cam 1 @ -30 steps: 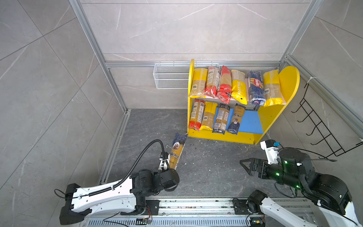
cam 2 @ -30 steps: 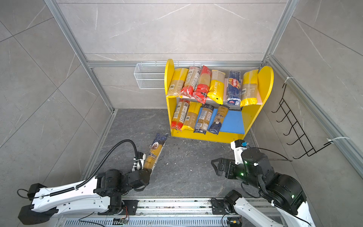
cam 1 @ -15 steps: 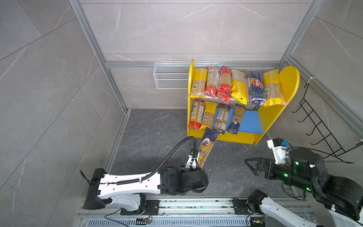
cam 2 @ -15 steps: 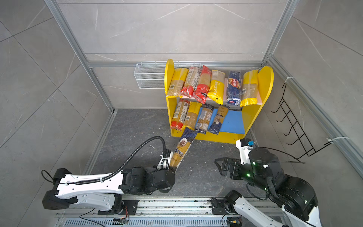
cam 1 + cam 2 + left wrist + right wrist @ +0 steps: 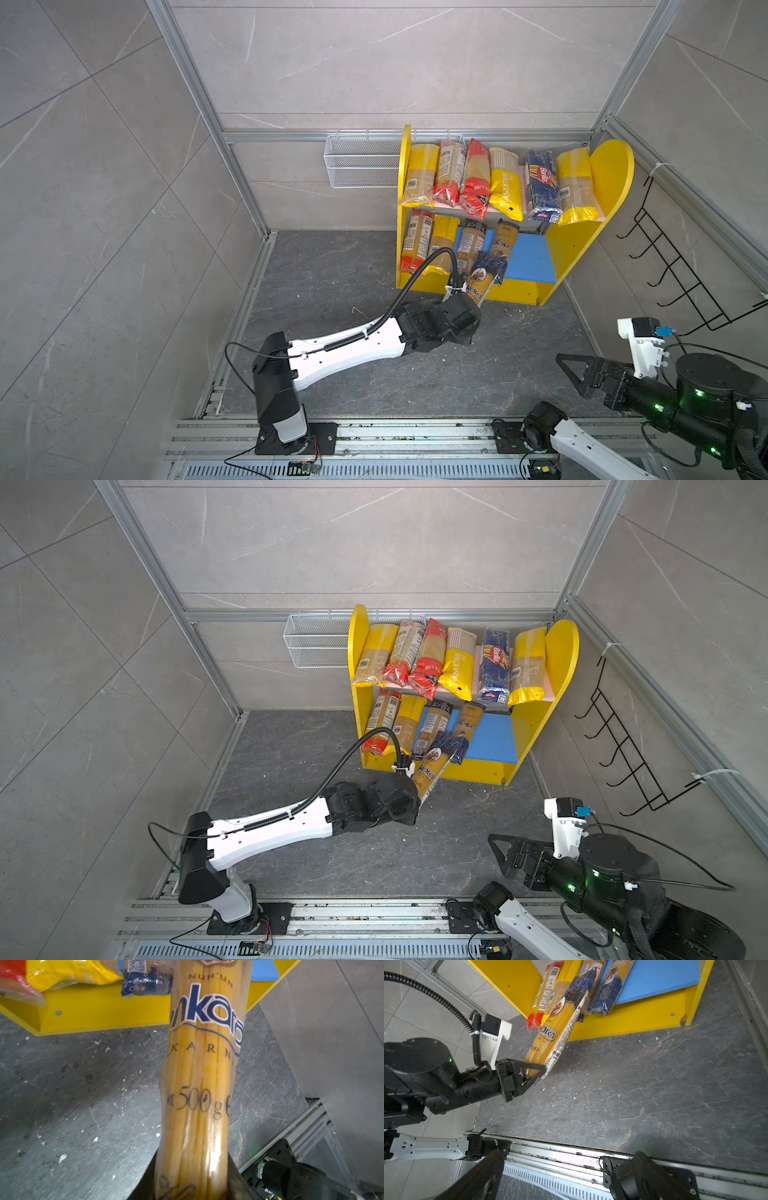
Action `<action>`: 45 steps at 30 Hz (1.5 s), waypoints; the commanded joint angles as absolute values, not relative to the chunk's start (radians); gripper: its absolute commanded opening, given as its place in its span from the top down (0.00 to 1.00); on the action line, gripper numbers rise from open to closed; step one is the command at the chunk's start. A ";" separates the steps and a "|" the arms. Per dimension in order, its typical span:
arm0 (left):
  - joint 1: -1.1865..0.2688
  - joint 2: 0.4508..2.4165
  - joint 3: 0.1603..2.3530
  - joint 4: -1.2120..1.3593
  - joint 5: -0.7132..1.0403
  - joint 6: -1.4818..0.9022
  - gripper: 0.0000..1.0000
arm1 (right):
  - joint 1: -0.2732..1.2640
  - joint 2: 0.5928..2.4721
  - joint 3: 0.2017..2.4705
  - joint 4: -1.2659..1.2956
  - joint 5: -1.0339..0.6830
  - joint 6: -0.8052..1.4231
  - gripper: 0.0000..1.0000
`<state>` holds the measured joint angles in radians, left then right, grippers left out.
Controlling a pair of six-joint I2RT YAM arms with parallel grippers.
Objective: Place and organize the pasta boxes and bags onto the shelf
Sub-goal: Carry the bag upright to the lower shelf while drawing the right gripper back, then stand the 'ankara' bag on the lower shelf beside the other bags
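Yellow shelf (image 5: 615, 178), top views: at the back wall; six spaghetti packets (image 5: 505, 187) lean side by side along its upper level, and four more stand on its blue lower board (image 5: 530, 257).
Held packet (image 5: 478, 286), top views: tilted at the shelf's front edge. Its dark blue end lies across the lower ends of two lower-board packets, which stand in its way.
Left arm (image 5: 353, 353), top views: stretched out to the shelf front; its wrist hides the claw.
Right gripper (image 5: 575, 374), top views: well apart from the shelf, front-right of it, over the dark stone floor (image 5: 332, 270).
Surroundings, top views: white wire basket (image 5: 361, 166) just left of the shelf; black hook rack (image 5: 673, 274) to the right of it.
Left gripper (image 5: 192, 1186), left wrist view: clamped on the held packet's clear end; the shelf's yellow base lies beyond.
Right wrist view: right gripper's fingers (image 5: 483, 1176) spread wide with nothing between them; pale crumbs (image 5: 657, 1038) scattered before the shelf.
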<state>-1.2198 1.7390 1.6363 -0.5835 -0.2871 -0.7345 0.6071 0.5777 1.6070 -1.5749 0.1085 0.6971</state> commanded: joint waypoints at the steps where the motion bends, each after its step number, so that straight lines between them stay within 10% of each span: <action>1: -1.188 1.787 1.817 -0.385 -0.242 -0.664 1.00 | 0.603 0.557 1.633 -1.620 0.145 0.730 0.00; 19: -1.056 2.322 2.543 -0.373 0.054 -0.831 1.00 | 0.605 0.549 1.714 -1.730 0.237 0.759 0.00; 42: -1.014 2.589 2.727 -0.036 0.107 -1.008 1.00 | 0.670 0.554 1.763 -1.737 0.288 0.788 0.00; 45: -1.010 2.604 2.748 -0.018 0.109 -1.008 0.70 | 0.685 0.555 1.769 -1.737 0.288 0.793 0.00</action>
